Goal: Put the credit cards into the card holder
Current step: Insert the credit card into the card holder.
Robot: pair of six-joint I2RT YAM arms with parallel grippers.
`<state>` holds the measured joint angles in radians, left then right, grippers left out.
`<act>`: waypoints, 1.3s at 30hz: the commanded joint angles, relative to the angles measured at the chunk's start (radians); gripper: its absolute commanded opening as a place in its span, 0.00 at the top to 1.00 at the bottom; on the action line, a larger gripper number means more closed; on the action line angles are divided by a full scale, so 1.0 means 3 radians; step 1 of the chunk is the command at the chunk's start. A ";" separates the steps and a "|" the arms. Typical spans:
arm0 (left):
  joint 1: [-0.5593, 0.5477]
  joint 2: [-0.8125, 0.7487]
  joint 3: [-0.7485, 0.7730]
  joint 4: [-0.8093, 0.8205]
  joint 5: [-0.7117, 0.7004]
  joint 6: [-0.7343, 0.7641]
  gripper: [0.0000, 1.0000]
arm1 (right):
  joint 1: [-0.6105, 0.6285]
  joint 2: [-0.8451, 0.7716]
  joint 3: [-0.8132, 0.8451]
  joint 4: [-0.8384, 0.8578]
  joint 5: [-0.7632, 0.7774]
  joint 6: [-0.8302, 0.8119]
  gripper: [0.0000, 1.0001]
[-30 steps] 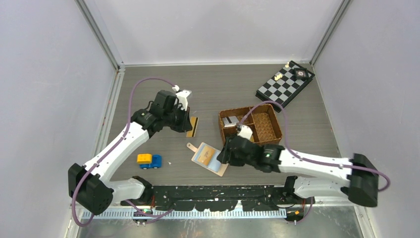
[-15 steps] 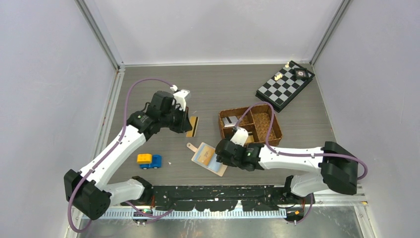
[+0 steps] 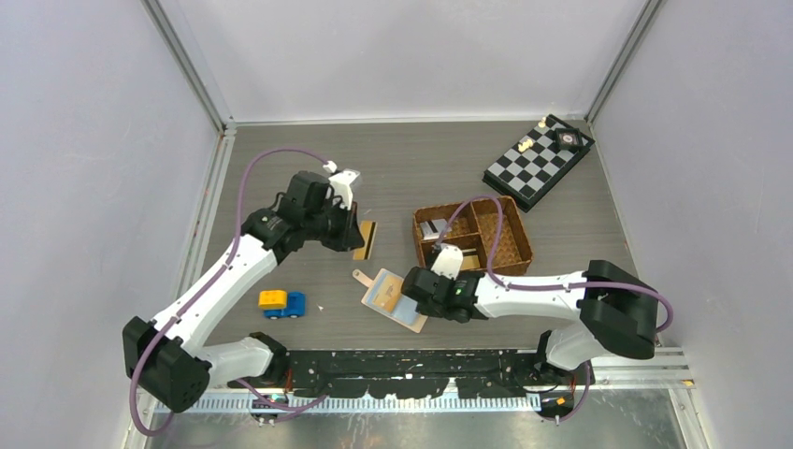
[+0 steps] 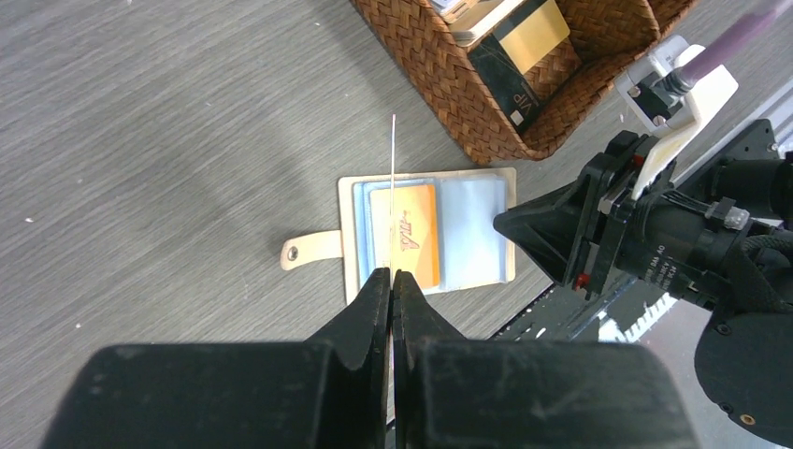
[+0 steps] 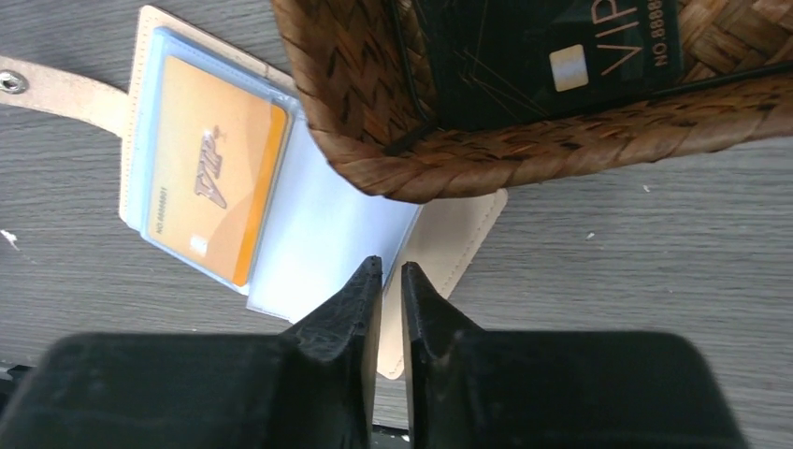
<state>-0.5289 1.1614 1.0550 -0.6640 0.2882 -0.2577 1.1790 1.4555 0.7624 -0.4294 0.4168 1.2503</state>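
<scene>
- Since the earlier frames the right arm has drawn its elbow in from the right edge toward lower centre-right. The right gripper (image 5: 391,267) has slid left onto the right part of the card holder (image 4: 472,234), and its jaws have narrowed.
- That arm lies low across the lower centre of the top view, with its forearm pointing left. The jaws show only a slim gap over the edge of the pale blue pocket. Whether they pinch it cannot be told.
- The left arm climbs diagonally from lower left, wrist bent down. The left gripper (image 4: 392,278) is clamped on a tan card (image 3: 366,241) with a dark stripe, held upright on edge left of centre, above the holder.
- The holder lies open and flat at lower centre, snap tab to its left, with an orange card (image 5: 210,187) in its left pocket.
- The brown woven basket (image 3: 520,245) sits just right of it, holding a black VIP card (image 5: 561,56).
- The grey wood-grain table (image 3: 421,178) also carries a chessboard (image 3: 538,161) at upper right and a blue-and-yellow toy truck (image 3: 282,302) at lower left.
- Pale walls (image 3: 411,56) close in three sides.
</scene>
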 commanded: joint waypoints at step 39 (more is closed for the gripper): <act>-0.0411 0.0586 -0.1169 0.1315 0.0921 -0.1080 1.00 | -0.0533 -0.0558 -0.0479 0.0678 -0.0810 -0.0415 0.59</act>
<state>-0.6605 1.3441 0.6605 -0.2451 0.5255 -0.6350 1.0008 1.2270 0.5777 -0.2745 0.1623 1.0821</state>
